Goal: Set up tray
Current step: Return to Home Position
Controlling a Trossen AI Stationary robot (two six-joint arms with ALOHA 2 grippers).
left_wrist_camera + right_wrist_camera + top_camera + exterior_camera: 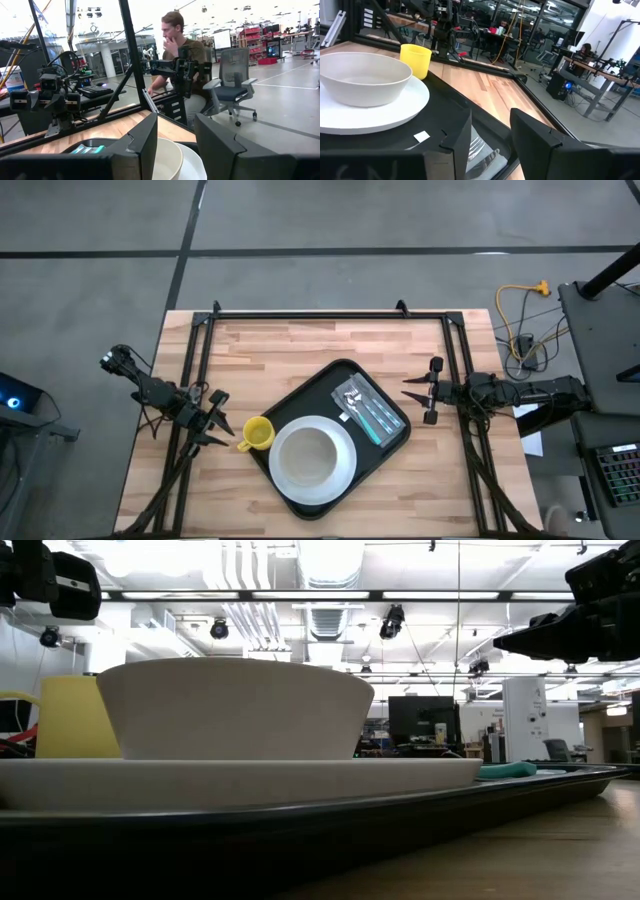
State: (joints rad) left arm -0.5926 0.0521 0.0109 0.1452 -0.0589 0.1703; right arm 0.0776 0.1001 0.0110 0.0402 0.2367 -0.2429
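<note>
The black tray (392, 442) lies slantwise at the table's middle. On it rests a white plate (345, 470) bearing a white bowl (310, 455), and cutlery with teal handles (366, 410) lies on its right part. A yellow cup (257, 433) stands upright at the tray's left corner; whether it is on the tray or beside it, I cannot tell. My left gripper (222, 423) is open just left of the cup, and its wrist view looks past its fingers (175, 145) at the bowl. My right gripper (412, 388) is open to the right of the tray, pointing at the cutlery (482, 147).
Black frame bars (300, 313) run along the table's far edge and down both sides. Bare wood (290, 350) lies between the tray and the far edge. A person (175, 45) sits beyond the table. Cables (520, 330) lie on the floor to the right.
</note>
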